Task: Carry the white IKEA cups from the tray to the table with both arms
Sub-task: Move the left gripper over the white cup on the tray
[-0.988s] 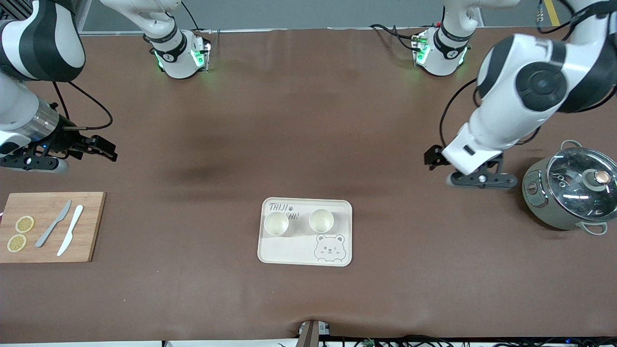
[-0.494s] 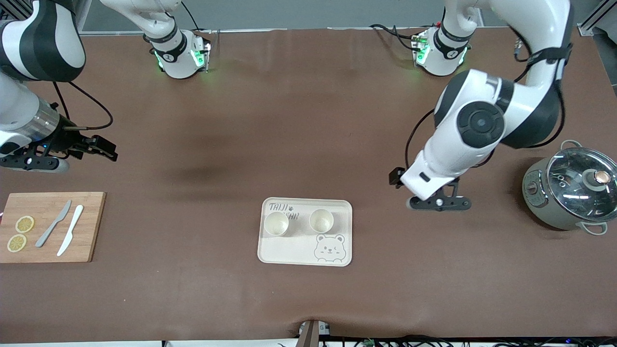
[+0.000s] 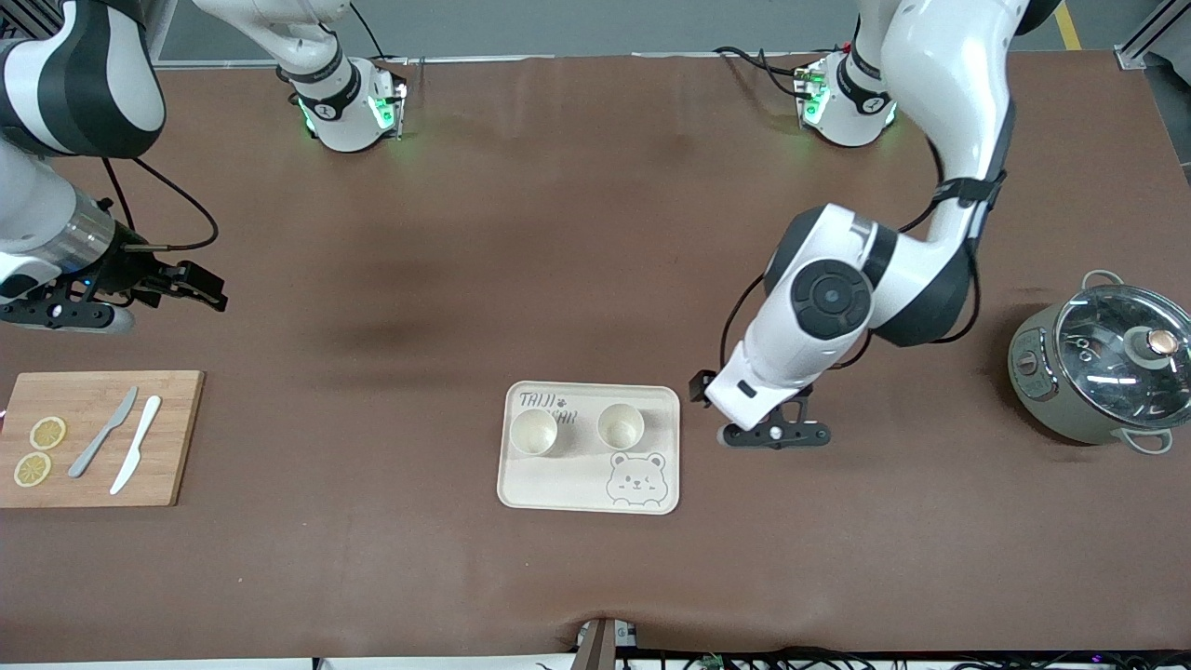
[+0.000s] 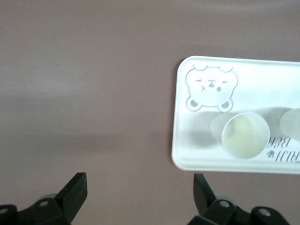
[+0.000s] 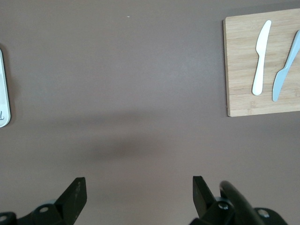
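Two white IKEA cups stand upright and empty on a cream bear-printed tray (image 3: 558, 489): one (image 3: 533, 433) toward the right arm's end, the other (image 3: 620, 425) toward the left arm's end. My left gripper (image 3: 772, 435) is open and empty, over the bare table beside the tray's edge on the left arm's side. In the left wrist view its gripper (image 4: 139, 192) is open over brown table, with the tray (image 4: 201, 150) and both cups (image 4: 245, 135) to one side. My right gripper (image 3: 65, 314) waits open and empty near the cutting board; it also shows open in the right wrist view (image 5: 138, 190).
A wooden cutting board (image 3: 172, 437) with two lemon slices (image 3: 46, 433), a grey knife (image 3: 102, 431) and a white knife (image 3: 136, 444) lies at the right arm's end. A grey-green pot with a glass lid (image 3: 1098, 363) stands at the left arm's end.
My left arm has swung from beside the pot toward the tray, ending beside the tray's edge. The right arm, cups and tray have not moved.
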Controlling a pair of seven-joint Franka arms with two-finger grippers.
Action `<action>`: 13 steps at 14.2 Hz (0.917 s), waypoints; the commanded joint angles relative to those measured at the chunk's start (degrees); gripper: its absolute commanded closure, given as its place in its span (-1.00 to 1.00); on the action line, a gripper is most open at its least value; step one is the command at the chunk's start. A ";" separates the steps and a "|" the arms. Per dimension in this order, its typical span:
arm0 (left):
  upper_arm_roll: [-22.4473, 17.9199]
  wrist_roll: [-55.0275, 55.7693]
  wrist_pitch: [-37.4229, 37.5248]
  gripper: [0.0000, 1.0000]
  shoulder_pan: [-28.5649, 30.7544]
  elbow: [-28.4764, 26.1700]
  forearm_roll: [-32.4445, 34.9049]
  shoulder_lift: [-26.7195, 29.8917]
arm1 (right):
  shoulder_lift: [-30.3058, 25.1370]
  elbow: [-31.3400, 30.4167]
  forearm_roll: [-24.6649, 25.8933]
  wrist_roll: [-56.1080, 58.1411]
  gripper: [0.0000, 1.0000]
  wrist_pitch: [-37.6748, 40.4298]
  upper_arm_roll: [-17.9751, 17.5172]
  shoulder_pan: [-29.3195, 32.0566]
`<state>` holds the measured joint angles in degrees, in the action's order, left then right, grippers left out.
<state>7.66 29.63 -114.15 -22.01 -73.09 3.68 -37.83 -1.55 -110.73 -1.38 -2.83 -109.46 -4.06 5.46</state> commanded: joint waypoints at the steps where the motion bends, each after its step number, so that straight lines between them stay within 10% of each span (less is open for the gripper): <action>1: -5.44 2.53 -2.73 -1.00 -6.09 3.39 1.06 -2.86 | -1.09 -0.89 0.76 0.02 -1.00 -0.05 0.19 -0.27; 13: -6.95 8.87 -12.58 -1.00 -11.30 3.22 0.80 -9.27 | -1.09 -0.89 0.76 0.02 -1.00 -0.23 0.19 -0.36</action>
<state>1.56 36.84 -125.38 -32.11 -71.60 3.68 -45.36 -1.55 -110.73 -1.38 -2.83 -109.46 -4.04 5.46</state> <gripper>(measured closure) 0.000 0.000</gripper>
